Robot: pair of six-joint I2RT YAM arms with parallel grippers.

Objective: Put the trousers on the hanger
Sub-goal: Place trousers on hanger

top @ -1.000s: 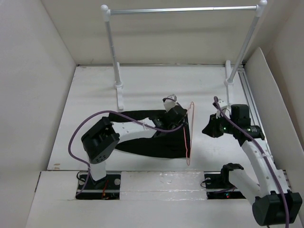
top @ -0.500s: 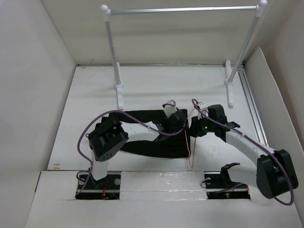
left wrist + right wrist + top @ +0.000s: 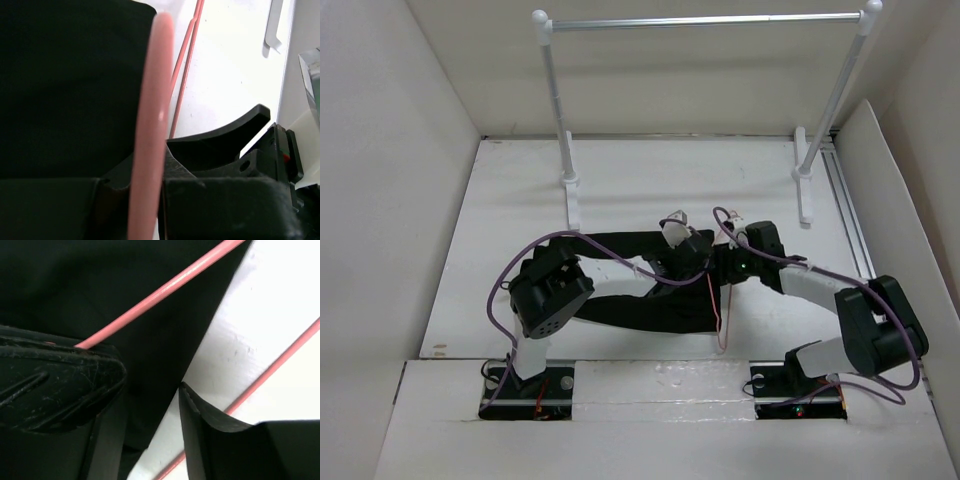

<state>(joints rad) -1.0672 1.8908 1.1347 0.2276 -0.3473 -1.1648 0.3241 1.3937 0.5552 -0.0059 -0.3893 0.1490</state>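
The black trousers (image 3: 620, 300) lie folded flat on the table. The pinkish-red wire hanger (image 3: 722, 315) lies along their right edge, one side over the fabric. My left gripper (image 3: 696, 250) is shut on a hanger wire (image 3: 150, 125), which runs up between its jaws beside the trousers (image 3: 65, 85). My right gripper (image 3: 725, 266) is open and low over the trousers' right edge. In the right wrist view the trousers (image 3: 125, 300) edge lies between the fingers (image 3: 60, 385). One hanger wire (image 3: 165, 290) crosses the fabric and another (image 3: 272, 372) lies on the white table.
A silver rail (image 3: 705, 20) on two white posts (image 3: 568, 185) stands at the back of the table. A white panel (image 3: 890, 200) walls the right side. The two arms are close together at mid-table.
My right arm has swung left from the table's right side to the hanger and trousers' right edge. The left gripper has stayed on the hanger wire, shifting only slightly.
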